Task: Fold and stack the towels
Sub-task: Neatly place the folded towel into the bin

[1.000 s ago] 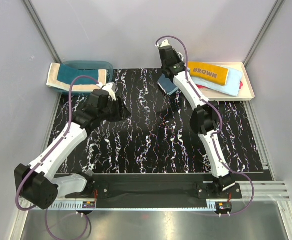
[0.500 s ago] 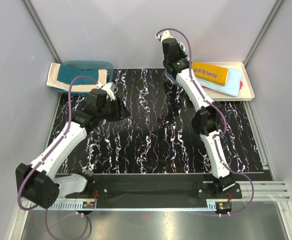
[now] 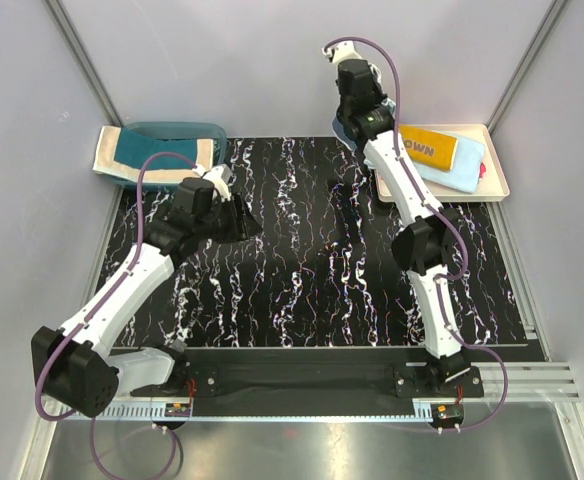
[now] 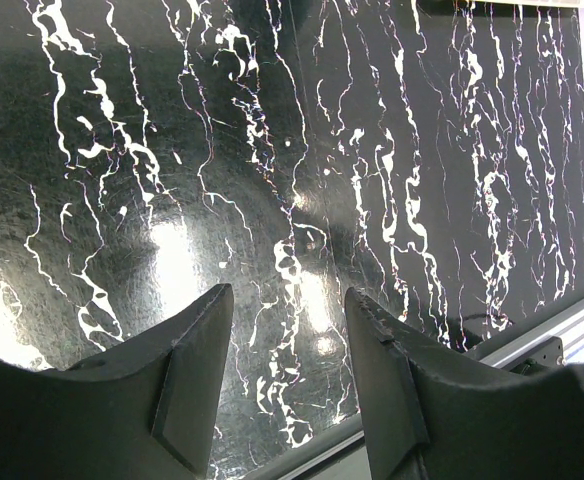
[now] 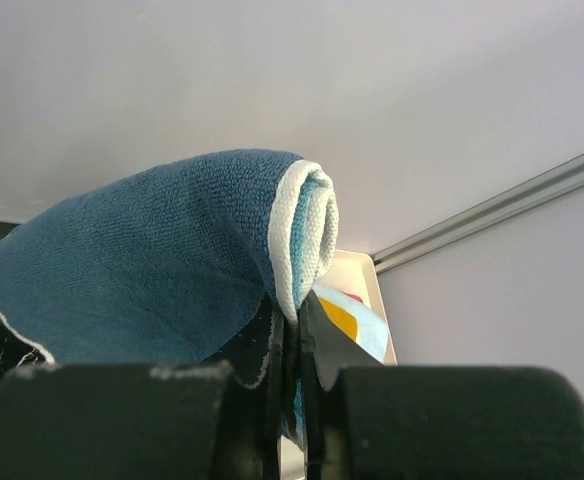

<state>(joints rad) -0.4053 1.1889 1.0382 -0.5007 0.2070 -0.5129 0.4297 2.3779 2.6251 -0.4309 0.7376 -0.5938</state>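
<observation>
Right fingers (image 5: 318, 346) closed; towel (image 5: 162, 250) (blue) pinched

On my left wrist feed I see both dark fingers (image 4: 187, 385) at the bottom edge, spread apart with nothing between them. Through the gap and beyond lies the black bench (image 4: 392, 150), veined white, with bright glare patches. A metal rail (image 4: 557, 335) runs along its lower right edge.

Bright, soft, even light leaves only faint shadows on the glossy table (image 3: 302, 300), which throws white glare patches towards 8 o'clock in the left wrist view, while the right end effector (image 5: 297, 310) blurs dark at 6 o'clock beneath the sharper blue towel (image 5: 152, 260).
</observation>
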